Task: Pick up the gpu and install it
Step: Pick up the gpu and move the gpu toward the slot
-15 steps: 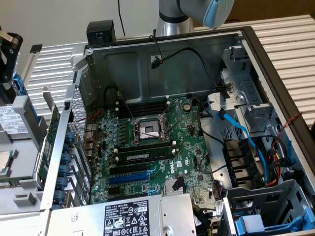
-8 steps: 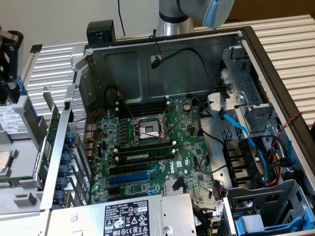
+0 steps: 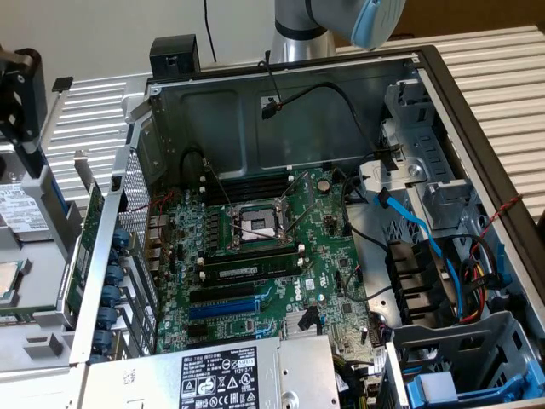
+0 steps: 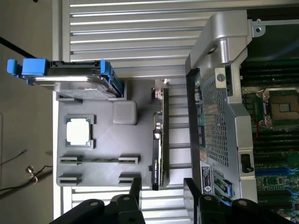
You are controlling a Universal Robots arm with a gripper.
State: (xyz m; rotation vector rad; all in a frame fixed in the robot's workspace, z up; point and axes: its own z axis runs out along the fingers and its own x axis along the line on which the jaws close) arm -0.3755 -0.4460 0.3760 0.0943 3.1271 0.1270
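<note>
**Beside the open case: gpu on edge in its tray, fingers open on either side of it**

On a grey tray (image 4: 105, 140) just outside the case (image 4: 219, 116), the gpu (image 4: 158, 140) stands on its long edge. From the wrist view it is seen edge-on: a thin dark strip with a lighter label near one end and a metal bracket at the other. It sits along the side of the tray that is nearest the case's perforated rear wall.

The gripper (image 4: 163, 192) hangs over the labelled end of the card. Its two black fingers (image 4: 136, 189) are spread apart, one on each side of the card, with a clear gap between each finger and the card. They grip nothing. Whether they are down at the card's level cannot be told.

Also on the tray are a square cpu (image 4: 78, 131), lying flat, and a drive (image 4: 70, 79) in a blue caddy.

In the exterior view, the gpu (image 3: 83, 256) shows as a narrow green strip at that view's left, between the tray and the case. Inside the case the large green motherboard (image 3: 328, 230) lies flat, with an empty processor socket (image 3: 258, 226) near its middle and expansion slots (image 3: 221, 308) towards the power supply (image 3: 230, 375). The card is not in any slot.
</note>
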